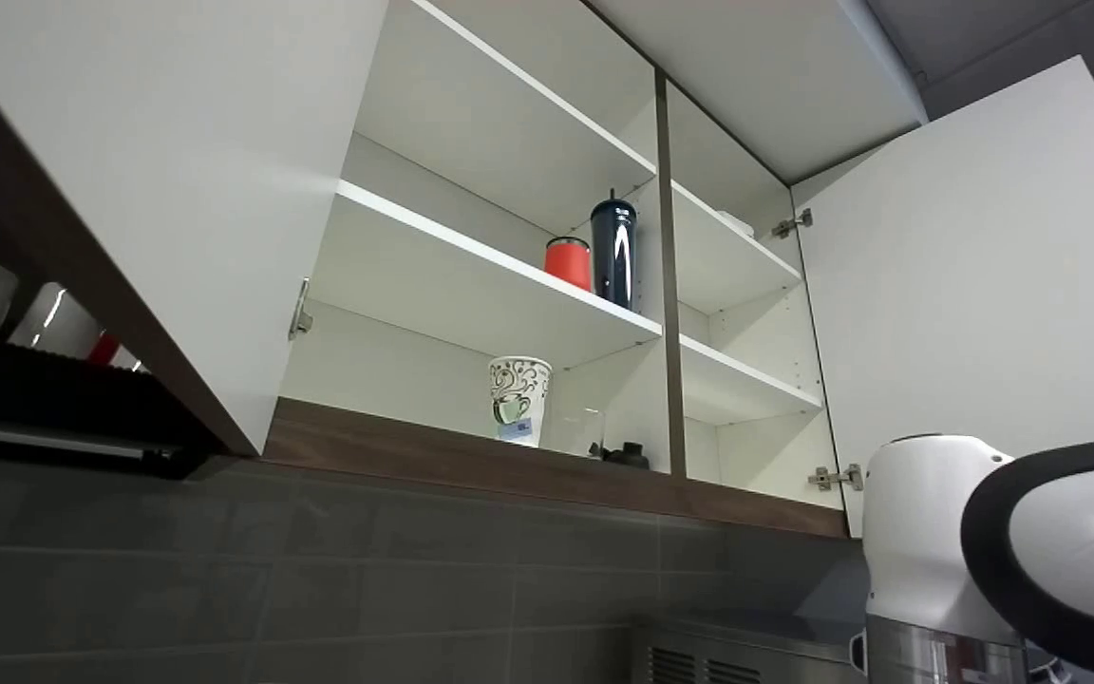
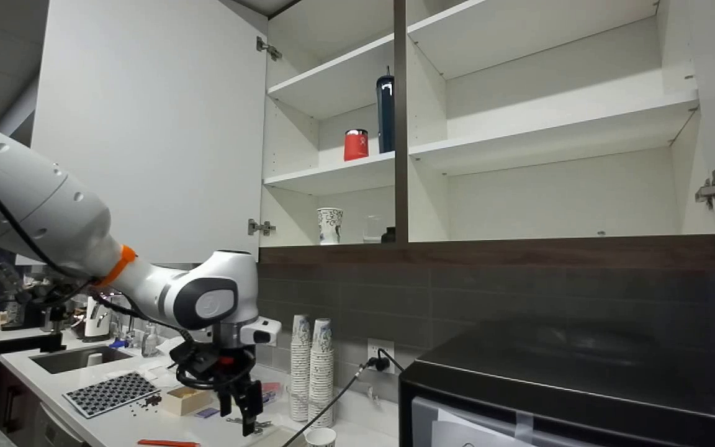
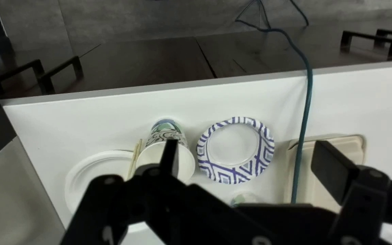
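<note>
My gripper (image 3: pixel 248 154) is open, its two black fingers wide apart with nothing between them, above the white counter. It also shows in an exterior view (image 2: pixel 238 417), pointing down. Below it in the wrist view lies a purple-and-white patterned paper plate or bowl (image 3: pixel 235 146). A paper cup with swirls (image 3: pixel 165 134) is behind the left finger, beside a white plate (image 3: pixel 95 166) and thin sticks (image 3: pixel 134 158). A tan tray (image 3: pixel 347 149) lies near the right finger, with a teal cable (image 3: pixel 305 112) across it. Another cup (image 3: pixel 243 198) is mostly hidden by the gripper.
Open cabinets above hold a red tumbler (image 2: pixel 355 146), a dark tall tumbler (image 2: pixel 385 115), a paper cup (image 2: pixel 329 225) and a clear glass (image 2: pixel 373 230). The open cabinet door (image 2: pixel 152 136) is above the arm. Cup stacks (image 2: pixel 311 379), a cord (image 2: pixel 342 394) and a black appliance (image 2: pixel 556 385) stand nearby.
</note>
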Tool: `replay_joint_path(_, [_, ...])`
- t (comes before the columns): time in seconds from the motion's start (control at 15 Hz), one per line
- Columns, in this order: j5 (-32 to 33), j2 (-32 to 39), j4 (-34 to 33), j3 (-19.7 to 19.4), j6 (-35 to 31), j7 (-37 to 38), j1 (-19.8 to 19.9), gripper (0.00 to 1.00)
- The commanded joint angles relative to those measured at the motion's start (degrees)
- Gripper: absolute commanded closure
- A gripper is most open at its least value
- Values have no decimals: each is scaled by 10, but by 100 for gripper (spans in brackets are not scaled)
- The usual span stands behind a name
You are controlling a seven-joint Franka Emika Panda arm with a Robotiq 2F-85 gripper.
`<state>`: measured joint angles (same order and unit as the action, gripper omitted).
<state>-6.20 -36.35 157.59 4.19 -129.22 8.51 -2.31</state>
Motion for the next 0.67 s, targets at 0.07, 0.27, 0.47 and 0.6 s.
replay_joint_path(0.07, [2, 164, -35, -11, -106, 38, 47, 0])
replay_joint_path(0.27, [8, 262, -54, -12, -188, 64, 63, 0])
replay_joint_path(0.47, [1, 338, -74, -21, -255, 88, 64, 0])
replay_joint_path(0.6, [15, 379, -86, -29, -293, 117, 65, 0])
